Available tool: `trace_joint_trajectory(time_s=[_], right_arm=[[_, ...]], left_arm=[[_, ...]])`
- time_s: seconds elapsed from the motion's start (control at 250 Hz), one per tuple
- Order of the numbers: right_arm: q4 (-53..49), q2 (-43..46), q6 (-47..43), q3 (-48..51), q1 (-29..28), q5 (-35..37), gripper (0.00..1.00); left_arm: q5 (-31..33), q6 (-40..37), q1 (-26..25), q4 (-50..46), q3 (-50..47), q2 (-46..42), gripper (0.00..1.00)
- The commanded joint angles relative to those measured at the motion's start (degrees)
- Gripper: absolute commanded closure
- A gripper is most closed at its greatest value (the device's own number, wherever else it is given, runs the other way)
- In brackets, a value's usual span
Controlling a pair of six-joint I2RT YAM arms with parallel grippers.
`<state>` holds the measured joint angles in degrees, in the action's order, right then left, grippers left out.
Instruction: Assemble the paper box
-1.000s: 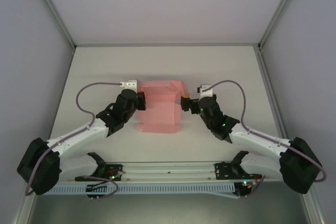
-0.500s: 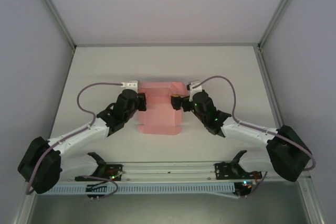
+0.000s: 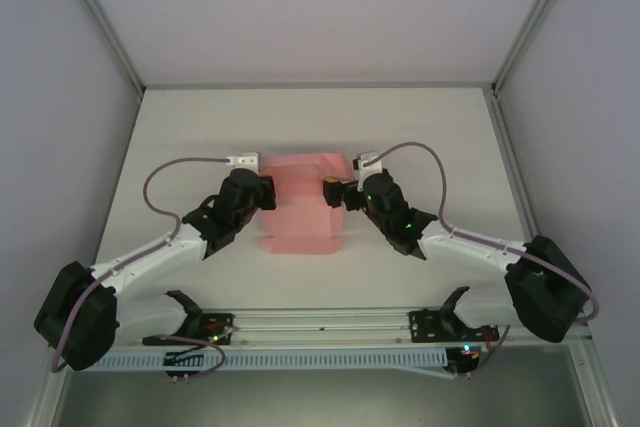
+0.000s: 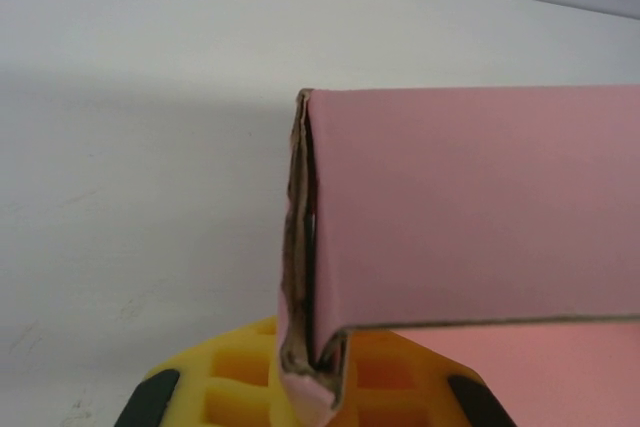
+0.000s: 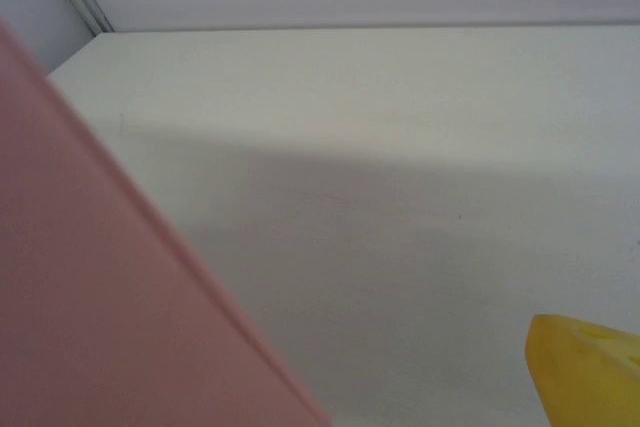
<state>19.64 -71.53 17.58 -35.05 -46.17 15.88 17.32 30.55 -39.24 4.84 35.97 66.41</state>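
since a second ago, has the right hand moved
Yes: the right hand has shifted left, onto the pink box's right side, farther from the table's right edge.

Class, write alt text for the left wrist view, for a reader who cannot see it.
The left gripper is shut on the corner of a folded pink paper box, whose panel extends right. Its yellow finger pad shows at bottom; the white table lies behind.

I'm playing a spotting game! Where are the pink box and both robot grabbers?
paper box (image 3: 300, 215): top external view, middle of pink face.
left gripper (image 3: 268, 193): top external view, between its fingertips.
right gripper (image 3: 332, 192): top external view, between its fingertips.
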Motion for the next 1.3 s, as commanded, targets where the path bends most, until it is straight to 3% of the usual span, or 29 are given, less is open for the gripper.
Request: trace_joint_trajectory(time_s=[0.0, 0.148, 0.276, 0.383, 0.479, 0.767, 1.046, 1.298], right_arm=[[-5.1, 6.84, -0.05, 1.25, -0.45, 1.35, 0.0], [-13.73, 16.41, 0.74, 2.5, 0.62, 3.03, 0.0], [-19.66, 22.46, 1.63, 1.65, 5.66, 2.0, 0.0], [-21.69, 22.0, 3.42, -0.43, 13.74, -7.28, 0.0], [-19.34, 18.62, -0.34, -2.2, 18.38, -19.66, 0.05], [-18.37, 3.45, -13.01, -10.35, 18.76, -49.46, 0.18], [-18.0, -3.35, -17.05, -13.53, 14.94, -53.65, 0.3], [-19.74, -7.86, -18.4, -17.96, 9.6, -47.73, 0.38]], left_arm=[[0.03, 1.89, 2.67, -0.23, 0.0, -0.78, 1.0], [-0.85, -1.64, 4.58, -1.98, -1.13, -3.69, 1.0], [-2.71, -3.63, 5.79, -3.62, -1.68, -6.41, 1.0], [-6.54, -5.98, 5.81, -3.11, -1.96, -7.52, 1.0], [-8.56, -8.25, 5.81, -3.16, -1.41, -7.42, 1.0], [-10.29, -9.26, 5.82, -2.44, -0.96, -6.88, 1.0], [-10.91, -9.49, 5.82, -2.05, -0.69, -5.1, 1.0], [-11.26, -9.01, 5.63, -2.04, -0.72, -4.23, 1.0]])
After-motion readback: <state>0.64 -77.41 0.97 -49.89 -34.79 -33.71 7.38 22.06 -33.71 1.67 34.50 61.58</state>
